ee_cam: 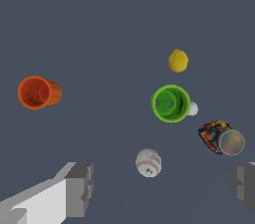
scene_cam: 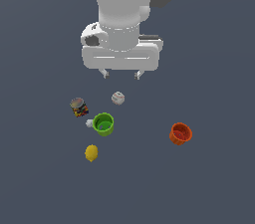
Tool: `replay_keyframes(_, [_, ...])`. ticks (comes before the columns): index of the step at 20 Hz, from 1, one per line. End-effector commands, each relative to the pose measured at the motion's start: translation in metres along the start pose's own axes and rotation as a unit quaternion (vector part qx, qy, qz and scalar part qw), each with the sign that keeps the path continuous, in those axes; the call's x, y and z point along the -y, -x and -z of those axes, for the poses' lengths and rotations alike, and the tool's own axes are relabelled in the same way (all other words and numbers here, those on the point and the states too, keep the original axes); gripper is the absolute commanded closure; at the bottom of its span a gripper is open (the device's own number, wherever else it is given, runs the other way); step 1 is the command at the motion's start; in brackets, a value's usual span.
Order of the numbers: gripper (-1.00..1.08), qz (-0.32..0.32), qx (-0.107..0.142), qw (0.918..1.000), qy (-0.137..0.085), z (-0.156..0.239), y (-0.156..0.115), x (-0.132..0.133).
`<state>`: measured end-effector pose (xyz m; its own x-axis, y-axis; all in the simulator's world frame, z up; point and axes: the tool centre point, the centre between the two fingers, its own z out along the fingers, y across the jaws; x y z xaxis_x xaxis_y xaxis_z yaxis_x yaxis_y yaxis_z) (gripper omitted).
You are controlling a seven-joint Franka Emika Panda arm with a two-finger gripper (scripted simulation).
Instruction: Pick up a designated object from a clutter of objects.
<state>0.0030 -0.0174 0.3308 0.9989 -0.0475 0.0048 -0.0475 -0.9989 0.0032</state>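
The yellow lemon (scene_cam: pixel 91 153) (ee_cam: pixel 178 60) lies alone on the dark floor, nearest the front of the exterior view, beyond the green cup (scene_cam: pixel 103 124) (ee_cam: pixel 170 103). My gripper (scene_cam: pixel 120 74) (ee_cam: pixel 162 188) hangs open high above the clutter, well back from the lemon, with nothing between its fingers. The white baseball (scene_cam: pixel 118 98) (ee_cam: pixel 148 163) lies almost under the fingertips. A tiny white ball (scene_cam: pixel 89 123) (ee_cam: pixel 192 109) touches the green cup's side.
A multicoloured labelled can (scene_cam: pixel 78 107) (ee_cam: pixel 220 138) stands towards the exterior view's left of the baseball. An orange cup (scene_cam: pixel 180 134) (ee_cam: pixel 38 92) lies apart on the exterior view's right. The floor is flat, dark grey.
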Motion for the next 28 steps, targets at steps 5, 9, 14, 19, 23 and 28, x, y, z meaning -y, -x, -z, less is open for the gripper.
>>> replay_keyframes(5, [-0.92,-0.001,0.003,1.0000,-0.004,-0.001,0.000,-0.003])
replay_keyframes(9, [-0.92,-0.001,0.007,0.9999,-0.010,-0.001,0.003,-0.008])
replay_keyframes(14, [-0.92,0.000,0.007,0.9999,-0.011,-0.001,0.003,-0.008])
replay_keyframes(19, [-0.92,-0.011,0.007,0.9998,-0.012,-0.007,-0.005,-0.011])
replay_keyframes(23, [-0.92,-0.029,0.007,0.9995,-0.013,-0.017,-0.017,-0.016])
replay_keyframes(28, [-0.92,-0.062,0.007,0.9979,-0.015,-0.037,-0.039,-0.026])
